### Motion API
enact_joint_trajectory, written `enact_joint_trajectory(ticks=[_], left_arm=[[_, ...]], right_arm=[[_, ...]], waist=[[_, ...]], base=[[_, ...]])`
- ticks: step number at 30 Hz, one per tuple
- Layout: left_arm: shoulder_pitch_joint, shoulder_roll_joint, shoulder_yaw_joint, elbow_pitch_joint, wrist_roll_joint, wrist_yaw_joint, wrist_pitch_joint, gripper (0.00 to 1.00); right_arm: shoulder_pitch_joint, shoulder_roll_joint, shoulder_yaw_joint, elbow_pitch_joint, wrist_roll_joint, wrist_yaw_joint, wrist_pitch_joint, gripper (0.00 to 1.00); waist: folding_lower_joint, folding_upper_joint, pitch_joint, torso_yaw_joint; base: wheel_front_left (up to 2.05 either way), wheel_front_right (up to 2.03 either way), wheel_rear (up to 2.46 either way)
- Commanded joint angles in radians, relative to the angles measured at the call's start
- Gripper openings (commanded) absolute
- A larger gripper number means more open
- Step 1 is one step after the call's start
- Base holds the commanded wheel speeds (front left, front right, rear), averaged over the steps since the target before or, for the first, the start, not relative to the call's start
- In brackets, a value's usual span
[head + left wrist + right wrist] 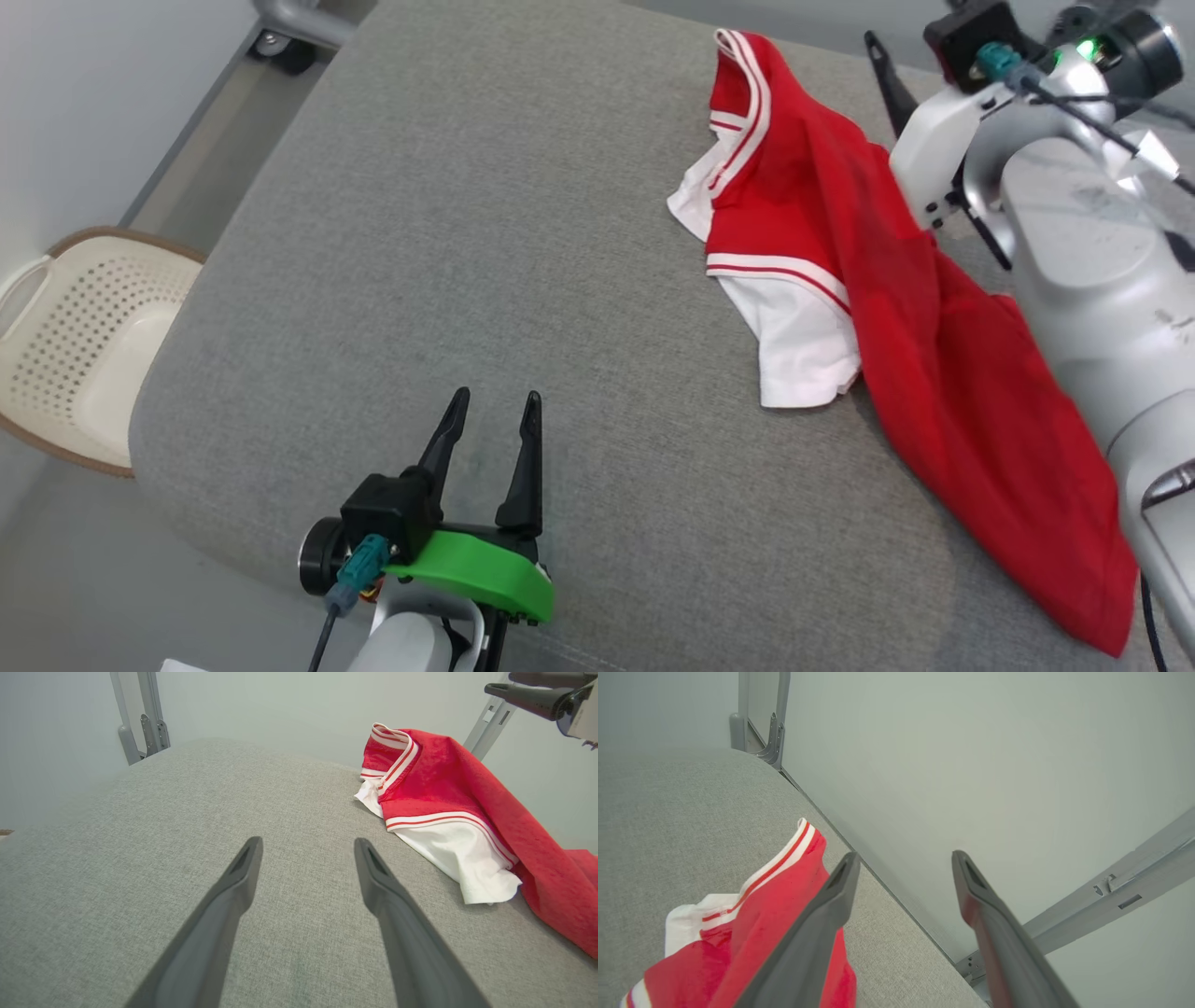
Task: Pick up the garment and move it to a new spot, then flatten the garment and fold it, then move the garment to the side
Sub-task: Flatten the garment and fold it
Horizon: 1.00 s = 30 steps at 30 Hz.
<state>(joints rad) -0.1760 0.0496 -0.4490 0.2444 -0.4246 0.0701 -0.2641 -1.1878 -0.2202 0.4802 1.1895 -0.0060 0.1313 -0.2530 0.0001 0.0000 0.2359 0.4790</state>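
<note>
Right claw [906, 856], spread, hangs beside garment [822, 215]; basket [65, 345] well apart.

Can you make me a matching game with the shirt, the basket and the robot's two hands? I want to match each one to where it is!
Things:
1. shirt
2. basket
3. left hand
4. right hand

Places:
A. on the floor, beside the cushion
B. open over bare grey cushion, away from the shirt
C. lying crumpled on the cushion's right side
D. open above the shirt's far end

Pairs: 1-C, 2-A, 3-B, 4-D
</note>
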Motion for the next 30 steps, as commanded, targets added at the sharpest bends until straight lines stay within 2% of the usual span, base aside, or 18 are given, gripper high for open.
enact_joint_trajectory(ticks=[1, 5, 9, 13, 18, 25, 30], left_arm=[[-0.013, 0.002, 0.01, 0.004, 0.016, -0.007, 0.0, 1.0], [-0.013, 0.002, 0.032, 0.007, 0.037, -0.016, 0.0, 1.0], [-0.008, 0.002, 0.048, 0.01, 0.056, -0.023, 0.0, 1.0], [-0.007, 0.002, 0.055, 0.016, 0.065, -0.033, 0.0, 1.0], [-0.018, 0.002, 0.051, 0.015, 0.066, -0.039, 0.0, 1.0], [-0.019, 0.002, 0.039, 0.008, 0.045, -0.032, 0.0, 1.0], [-0.012, 0.002, 0.03, 0.006, 0.028, -0.024, 0.0, 1.0]], right_arm=[[0.044, 0.011, 0.017, -0.028, 0.012, -0.001, -0.009, 1.0], [0.161, 0.029, 0.06, -0.176, 0.066, -0.001, -0.012, 1.0], [0.315, 0.026, 0.144, -0.342, 0.114, -0.001, -0.012, 1.0], [0.407, 0.029, 0.258, -0.403, 0.156, -0.001, -0.012, 1.0], [0.407, 0.018, 0.327, -0.369, 0.156, -0.001, 0.011, 1.0], [0.364, 0.049, 0.304, -0.228, 0.117, -0.001, 0.035, 1.0], [0.332, 0.044, 0.277, -0.111, 0.065, -0.001, 0.063, 1.0]], waist=[[-0.0001, 0.0, -0.019, -0.071], [-0.0001, 0.0, -0.029, -0.119], [-0.0001, 0.0, -0.038, -0.149], [-0.0001, 0.0, -0.043, -0.153], [-0.0001, 0.0, -0.039, -0.129], [-0.0001, 0.0, -0.025, -0.066], [-0.0001, 0.0, -0.023, -0.021]], base=[[0.0, 0.0, 0.0], [0.0, 0.0, 0.0], [0.0, 0.0, 0.0], [0.0, 0.0, 0.0], [0.0, 0.0, 0.0], [0.0, 0.0, 0.0], [0.0, 0.0, 0.0]])
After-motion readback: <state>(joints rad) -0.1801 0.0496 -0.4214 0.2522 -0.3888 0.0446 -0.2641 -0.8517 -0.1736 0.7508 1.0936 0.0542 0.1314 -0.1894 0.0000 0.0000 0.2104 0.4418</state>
